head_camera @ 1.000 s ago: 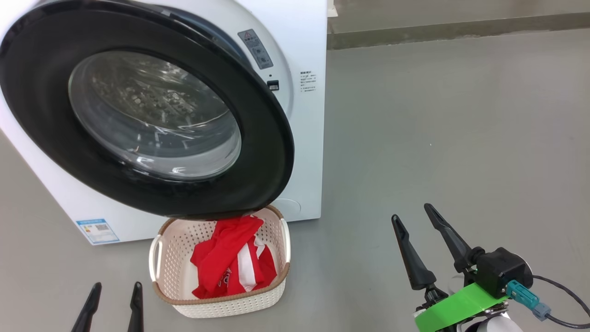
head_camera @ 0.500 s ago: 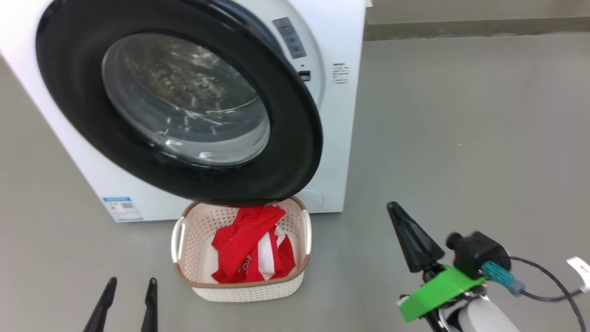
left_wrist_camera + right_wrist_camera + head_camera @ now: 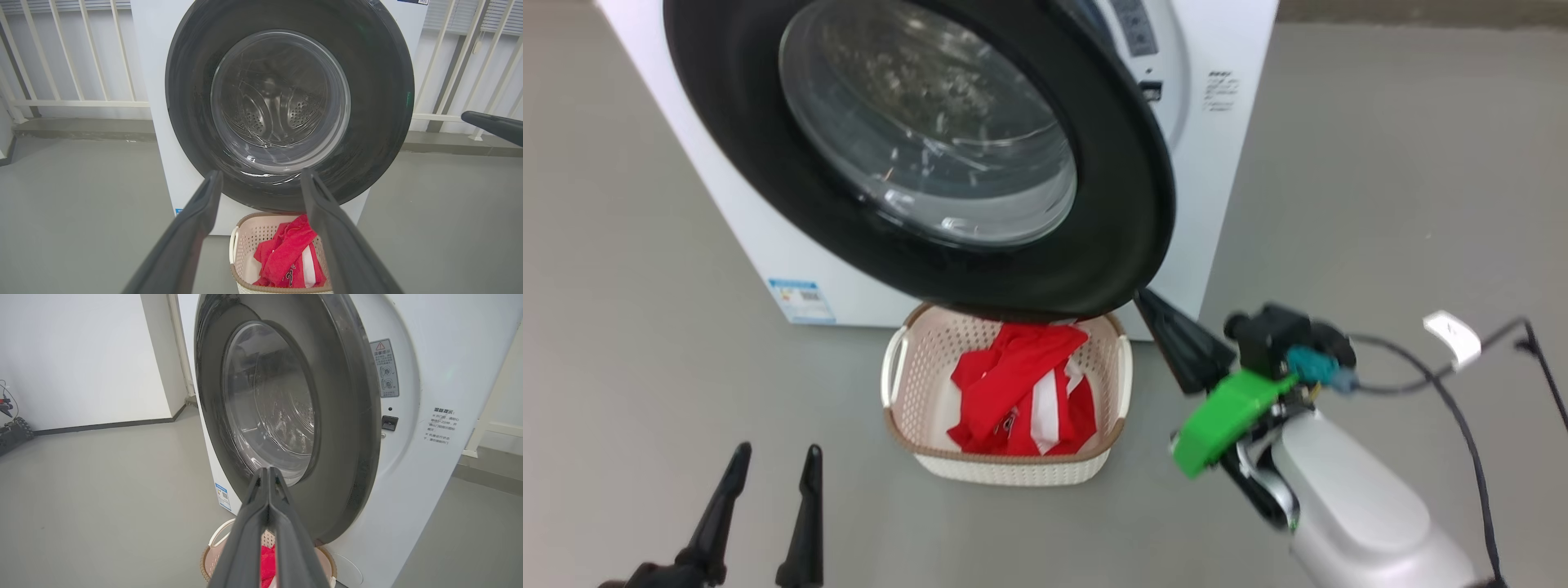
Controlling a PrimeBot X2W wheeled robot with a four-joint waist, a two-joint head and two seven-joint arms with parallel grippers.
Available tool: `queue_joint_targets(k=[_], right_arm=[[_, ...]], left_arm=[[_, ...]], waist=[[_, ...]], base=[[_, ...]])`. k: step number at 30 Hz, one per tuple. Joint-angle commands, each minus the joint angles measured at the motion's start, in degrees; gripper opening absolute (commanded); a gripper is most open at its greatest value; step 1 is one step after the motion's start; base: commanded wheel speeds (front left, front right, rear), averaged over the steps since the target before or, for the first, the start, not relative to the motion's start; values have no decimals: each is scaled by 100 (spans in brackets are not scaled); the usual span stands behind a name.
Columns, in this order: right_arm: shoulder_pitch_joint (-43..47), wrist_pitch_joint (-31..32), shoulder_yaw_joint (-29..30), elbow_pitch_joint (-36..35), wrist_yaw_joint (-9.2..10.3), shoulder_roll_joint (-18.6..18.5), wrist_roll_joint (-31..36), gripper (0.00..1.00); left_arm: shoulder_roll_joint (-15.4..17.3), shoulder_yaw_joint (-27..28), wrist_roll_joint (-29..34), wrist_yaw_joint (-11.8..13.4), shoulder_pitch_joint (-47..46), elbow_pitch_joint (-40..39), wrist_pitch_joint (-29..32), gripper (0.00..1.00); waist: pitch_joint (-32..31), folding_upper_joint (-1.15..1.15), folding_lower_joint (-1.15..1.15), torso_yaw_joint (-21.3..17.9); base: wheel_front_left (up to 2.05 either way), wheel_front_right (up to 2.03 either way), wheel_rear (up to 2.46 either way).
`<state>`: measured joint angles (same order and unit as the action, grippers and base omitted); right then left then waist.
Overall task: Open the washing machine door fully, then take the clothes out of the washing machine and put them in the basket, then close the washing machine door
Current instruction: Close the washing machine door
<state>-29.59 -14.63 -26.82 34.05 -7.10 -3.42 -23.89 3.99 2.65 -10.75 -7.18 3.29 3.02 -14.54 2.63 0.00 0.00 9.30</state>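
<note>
Your right gripper (image 3: 1143,296) has its two dark fingers pressed together into one tapered point, holding nothing. In the head view that point sits at the middle right, just under the lower right edge of the washing machine door (image 3: 1131,204) (whether it touches the rim, you cannot tell). In the right wrist view the closed fingers rise from the bottom centre in front of the door's glass. A green band (image 3: 1225,412) wraps the wrist, and a black cable (image 3: 1462,425) with a white tag (image 3: 1454,335) loops off to the right. Your left gripper (image 3: 777,453), at the lower left, stands wide apart and empty; its base is cut off by the bottom edge.

The door is a large round disc with a broad glossy black rim and a bulging clear glass bowl at the centre, streaked with reflections. It stands swung out from the washing machine (image 3: 1217,163), a smooth white box whose top is cut off by the frame. Through the glass you can make out a perforated steel drum (image 3: 300,110), blurred.

The basket (image 3: 1013,472) sits on the grey floor (image 3: 1380,204) at the bottom centre, just in front of the machine and partly under the door's lower edge. It is cream perforated plastic with a brown woven-look rim. The clothes (image 3: 1013,384) lie inside it: soft, crumpled bright red fabric with white panels and a mark too small to read.
</note>
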Motion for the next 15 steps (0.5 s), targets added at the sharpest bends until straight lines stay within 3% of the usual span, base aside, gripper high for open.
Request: queue_joint_targets(k=[1,15], right_arm=[[-281,-37,-133,-37,-39,55,-40,0],[-2184,-37,-301,1456,-39,55,69,0]], left_arm=[[27,146,-18,-30,-265,-128,-46,100],[16,-256,-227,-30,-900,-12,-46,100]], waist=[[252,0,0,221],[1224,0,0,740]], base=[[0,0,0],[0,0,0]])
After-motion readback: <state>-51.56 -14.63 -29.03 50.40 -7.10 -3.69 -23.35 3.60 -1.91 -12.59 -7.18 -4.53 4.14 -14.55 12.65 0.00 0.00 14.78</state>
